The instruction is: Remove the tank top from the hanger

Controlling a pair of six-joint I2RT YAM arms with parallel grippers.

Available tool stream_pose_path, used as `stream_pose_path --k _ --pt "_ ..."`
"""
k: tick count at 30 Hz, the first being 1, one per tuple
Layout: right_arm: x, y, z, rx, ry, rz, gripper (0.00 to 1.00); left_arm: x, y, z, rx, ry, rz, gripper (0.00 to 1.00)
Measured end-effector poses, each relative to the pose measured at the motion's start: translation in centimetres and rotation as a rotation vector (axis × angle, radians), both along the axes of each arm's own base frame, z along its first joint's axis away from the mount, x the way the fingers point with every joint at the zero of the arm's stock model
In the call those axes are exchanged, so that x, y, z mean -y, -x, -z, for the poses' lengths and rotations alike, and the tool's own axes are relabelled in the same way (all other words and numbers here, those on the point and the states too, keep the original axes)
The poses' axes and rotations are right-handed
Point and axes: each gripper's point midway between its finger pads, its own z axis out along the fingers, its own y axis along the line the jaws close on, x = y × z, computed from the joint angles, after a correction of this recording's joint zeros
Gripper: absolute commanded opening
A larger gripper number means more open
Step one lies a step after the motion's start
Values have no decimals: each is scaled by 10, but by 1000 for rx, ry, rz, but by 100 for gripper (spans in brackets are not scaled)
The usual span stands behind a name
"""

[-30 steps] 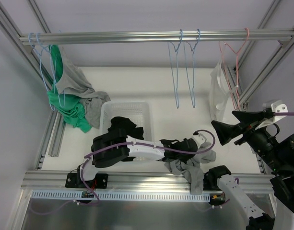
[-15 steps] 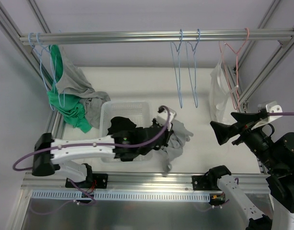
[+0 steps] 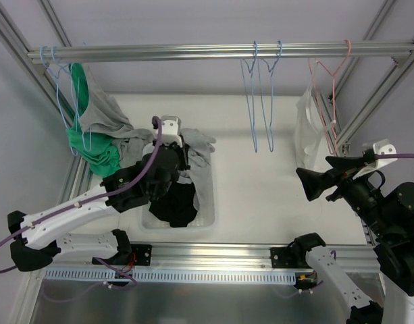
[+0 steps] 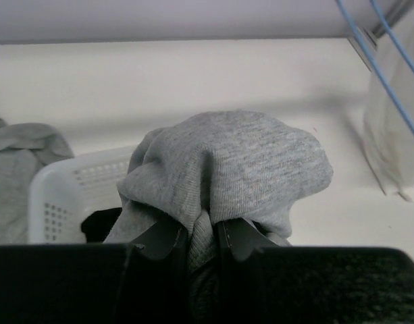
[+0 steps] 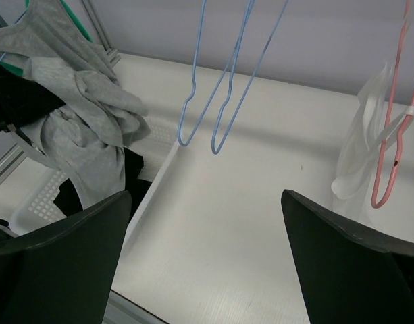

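My left gripper [image 3: 188, 147] is shut on a grey tank top [image 3: 201, 165] and holds it bunched above the white basket [image 3: 211, 214]. In the left wrist view the grey cloth [image 4: 227, 162] bulges over the closed gripper [image 4: 201, 237], pinched between both jaws. Two empty blue hangers [image 3: 261, 101] hang from the rail at the middle. My right gripper [image 3: 326, 174] is open and empty at the right, above bare table [image 5: 261, 223]. It is far from the tank top, which shows at the left of the right wrist view [image 5: 85, 128].
A black garment [image 3: 171, 204] lies in the basket. Green and grey garments [image 3: 92, 131] hang on blue hangers at the far left. A pink hanger [image 3: 331, 77] with a pale garment [image 3: 306, 131] hangs at the right. The metal rail [image 3: 193, 51] runs across the back.
My left arm has swung from the front middle of the table to the left and back, carrying the grey tank top over the basket. The right gripper has hardly moved.
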Motion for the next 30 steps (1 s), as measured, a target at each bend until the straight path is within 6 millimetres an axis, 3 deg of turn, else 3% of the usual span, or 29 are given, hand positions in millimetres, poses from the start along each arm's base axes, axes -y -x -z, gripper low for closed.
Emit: stream_pose_path --k 6,9,12,17,18,19,20,22,25,28,30 --pt "0 -5 0 -11 4 6 100 -64 -10 -17 24 39 -138 0" --pt "-1 -7 0 -17 6 7 99 -82 -11 -12 18 63 -174 0" --pt "-1 -10 0 -23 8 9 99 -84 -11 13 -24 52 -180 0" --pt "-4 -20 4 -54 17 8 99 -71 -12 84 -165 -33 -157 1" --pt "-5 -23 6 -63 20 8 99 -69 -11 101 -203 -53 -153 10" --pt "-6 -26 7 -74 24 9 99 -70 -12 117 -242 -66 -157 33" --pt "-6 -31 9 -86 28 17 100 -72 -11 131 -278 -80 -164 98" --pt "-4 -41 12 -108 40 47 99 -77 -9 151 -332 -98 -173 99" --pt "3 -59 13 -135 70 109 99 -76 -4 154 -356 -77 -155 99" --pt "10 -82 10 -158 124 171 100 -70 4 131 -358 -30 -96 99" --pt "16 -99 6 -168 160 207 99 -66 9 92 -322 32 -48 99"
